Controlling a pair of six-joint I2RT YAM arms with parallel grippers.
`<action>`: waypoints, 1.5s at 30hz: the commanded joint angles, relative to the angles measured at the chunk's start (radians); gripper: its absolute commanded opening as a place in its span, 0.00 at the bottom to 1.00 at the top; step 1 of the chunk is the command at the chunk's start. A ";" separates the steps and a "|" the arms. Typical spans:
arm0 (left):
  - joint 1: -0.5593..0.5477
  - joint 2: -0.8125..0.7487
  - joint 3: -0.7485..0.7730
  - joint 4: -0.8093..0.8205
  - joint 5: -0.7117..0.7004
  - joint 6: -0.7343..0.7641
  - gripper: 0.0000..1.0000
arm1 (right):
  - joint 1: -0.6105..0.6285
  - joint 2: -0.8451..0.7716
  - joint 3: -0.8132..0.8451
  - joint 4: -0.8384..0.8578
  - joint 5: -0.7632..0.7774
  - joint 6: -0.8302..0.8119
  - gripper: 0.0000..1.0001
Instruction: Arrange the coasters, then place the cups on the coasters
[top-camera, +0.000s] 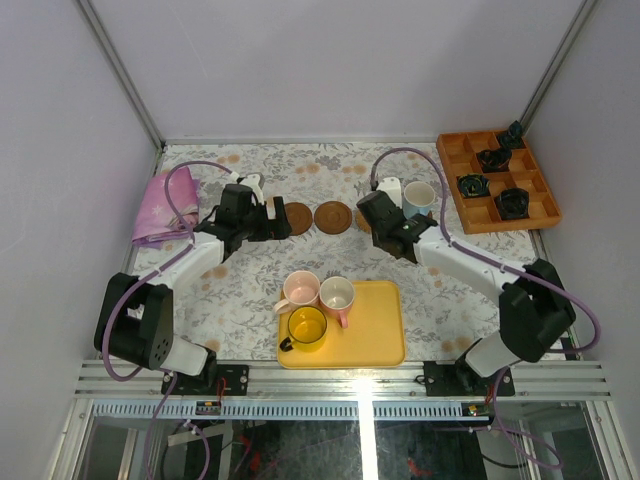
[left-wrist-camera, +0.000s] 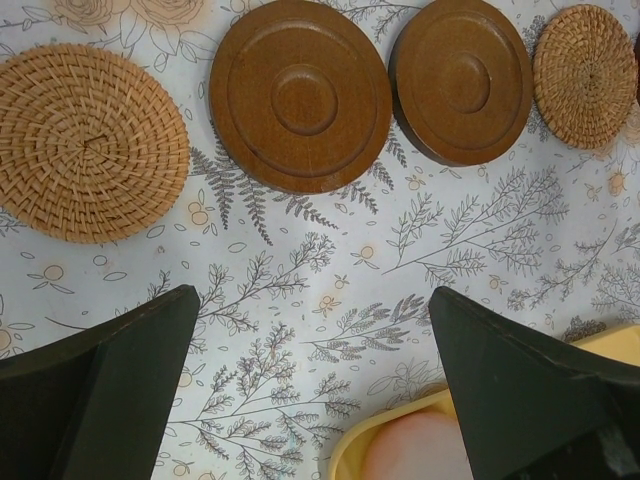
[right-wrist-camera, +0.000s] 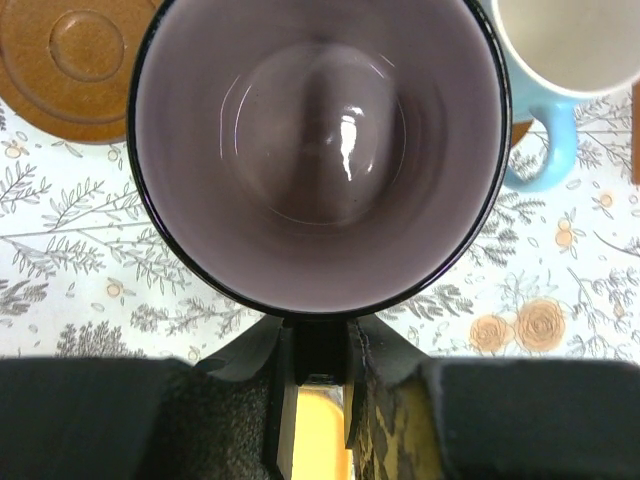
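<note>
1. The right gripper pinches the dark handle of the purple cup, with its fingers pressed close on either side. The cup is upright and empty, its mouth facing the wrist camera. It is not clear whether the cup rests on the table or hangs just above it.
2. Just to the right of it stands the blue cup, upright, white inside, its handle turned toward the arm. A sliver of brown shows between the two cups. To the left of the purple cup, a dark wooden coaster lies flat on the flowered table.
3. The left gripper is spread wide and holds nothing. Its two dark fingers frame bare tablecloth.
4. Beyond those fingers the coasters lie in a row: a large woven one, two dark wooden ones close together, then a smaller-looking woven one.
5. Near the table's front edge, between the arms, lies the yellow tray. On its far left part stand the pale pink cup, the pink cup and the yellow cup, all upright.
6. At the far right sits an orange box with small black objects in its compartments. At the far left lies a pink cloth.
</note>
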 joint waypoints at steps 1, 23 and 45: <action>0.007 0.020 0.036 0.016 -0.019 0.007 1.00 | -0.043 0.058 0.096 0.132 -0.009 -0.053 0.00; 0.015 0.043 0.055 0.009 -0.021 0.016 1.00 | -0.124 0.256 0.170 0.220 -0.113 -0.050 0.00; 0.019 0.061 0.060 0.012 -0.009 0.011 1.00 | -0.130 0.286 0.158 0.223 -0.122 -0.025 0.00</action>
